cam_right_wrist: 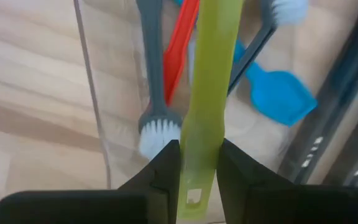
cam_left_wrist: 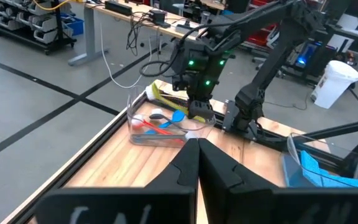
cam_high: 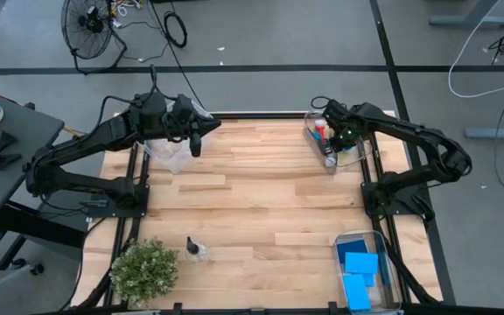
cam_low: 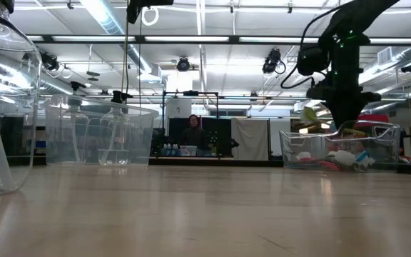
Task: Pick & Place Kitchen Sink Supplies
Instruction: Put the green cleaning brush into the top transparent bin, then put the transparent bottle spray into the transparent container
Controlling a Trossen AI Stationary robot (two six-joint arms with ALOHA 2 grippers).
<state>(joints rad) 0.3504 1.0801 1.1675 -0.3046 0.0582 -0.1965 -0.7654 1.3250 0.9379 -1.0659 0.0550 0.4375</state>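
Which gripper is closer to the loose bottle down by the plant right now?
Left. The left gripper hangs shut over the table's far left part, on the bottle's side. The right gripper is across the table at the brush bin, clamped on the yellow-green brush.

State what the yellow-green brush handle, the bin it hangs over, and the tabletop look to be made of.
Yellow-green brush handle, clamped in the right hand: likely moulded plastic, smooth, slightly translucent, with a punched hanging hole. Bin: clear hard plastic or acrylic; brushes show through its wall. Tabletop: light wood planks, visible grain and seams, satin finish.
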